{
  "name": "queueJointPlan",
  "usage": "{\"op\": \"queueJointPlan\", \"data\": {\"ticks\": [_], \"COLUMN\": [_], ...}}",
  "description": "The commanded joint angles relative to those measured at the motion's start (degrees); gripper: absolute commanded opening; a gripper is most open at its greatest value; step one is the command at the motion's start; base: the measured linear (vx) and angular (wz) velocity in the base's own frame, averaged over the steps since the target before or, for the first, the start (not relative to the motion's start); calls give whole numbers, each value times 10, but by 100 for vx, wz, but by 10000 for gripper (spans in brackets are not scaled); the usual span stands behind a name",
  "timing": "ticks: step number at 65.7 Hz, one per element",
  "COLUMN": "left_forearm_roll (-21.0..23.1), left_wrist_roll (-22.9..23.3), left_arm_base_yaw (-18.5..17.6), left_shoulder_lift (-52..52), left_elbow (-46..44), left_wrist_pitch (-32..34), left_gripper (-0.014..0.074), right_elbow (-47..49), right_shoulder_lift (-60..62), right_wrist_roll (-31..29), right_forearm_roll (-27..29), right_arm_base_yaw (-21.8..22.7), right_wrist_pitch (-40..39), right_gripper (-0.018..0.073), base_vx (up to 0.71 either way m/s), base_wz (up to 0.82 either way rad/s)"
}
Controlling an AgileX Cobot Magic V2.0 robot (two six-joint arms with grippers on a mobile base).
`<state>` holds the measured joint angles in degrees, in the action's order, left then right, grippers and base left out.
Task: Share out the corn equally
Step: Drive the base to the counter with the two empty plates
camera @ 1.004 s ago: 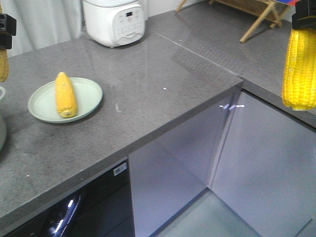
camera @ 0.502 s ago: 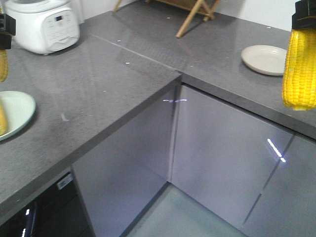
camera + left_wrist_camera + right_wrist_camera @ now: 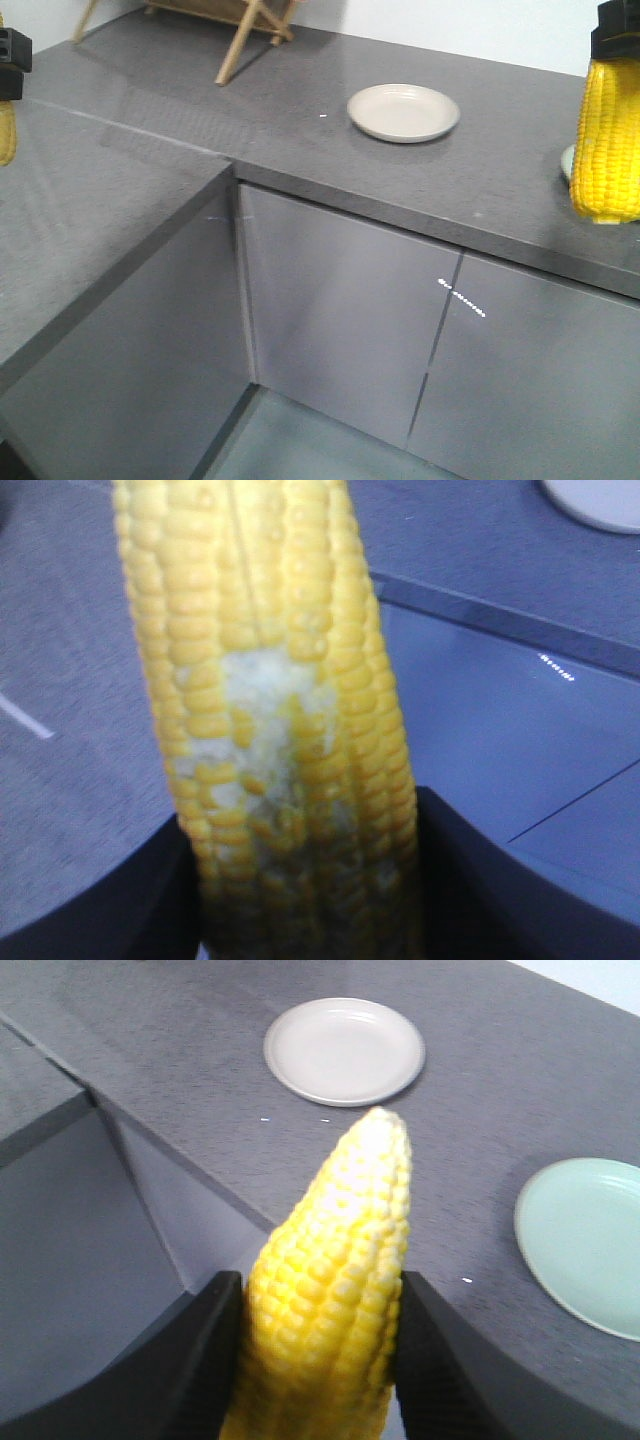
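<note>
A grey L-shaped desk [image 3: 300, 140] runs round an inside corner, with plain grey cabinet doors [image 3: 340, 310] under it. At its far left end stand the legs of a wooden rack [image 3: 245, 35]. A cream plate [image 3: 344, 1050] sits on the far run of the desk, its face bare. To its right, apart from it, lies a pale green plate [image 3: 590, 1240], cut off by the picture's edge; the part that shows is bare too. The right claw [image 3: 320, 1360] is clamped on the right corn cob [image 3: 340, 1240], a finger against each side. The cob is in the air, its tip pointing out between the two plates. The left claw [image 3: 305, 900] grips the left corn cob [image 3: 270, 660] the same way, off the desk by its left run. Some kernels at this cob's middle look worn and pale.
</note>
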<state>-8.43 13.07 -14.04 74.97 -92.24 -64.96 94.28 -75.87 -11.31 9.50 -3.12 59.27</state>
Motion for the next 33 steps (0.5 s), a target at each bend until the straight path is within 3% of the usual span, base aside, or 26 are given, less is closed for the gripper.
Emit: {"op": "queueJointPlan", "data": {"ticks": [1,33], "left_forearm_roll": [-3,-3], "left_wrist_roll": [4,4], "left_arm_base_yaw": [0,0], "left_shoulder_lift": [-15,-15], "left_elbow": [-19,-19], "left_wrist_pitch": [34,34], "left_gripper": [4,4], "right_elbow": [16,16], "right_shoulder_lift": [15,15], "right_wrist_roll": [-1,-1], "right_forearm_roll": [3,3], "right_arm_base_yaw": [3,3], "right_wrist_pitch": [-37,-37], "right_gripper": [120,120], "base_vx": [9,10], "base_wz": [-45,-43]}}
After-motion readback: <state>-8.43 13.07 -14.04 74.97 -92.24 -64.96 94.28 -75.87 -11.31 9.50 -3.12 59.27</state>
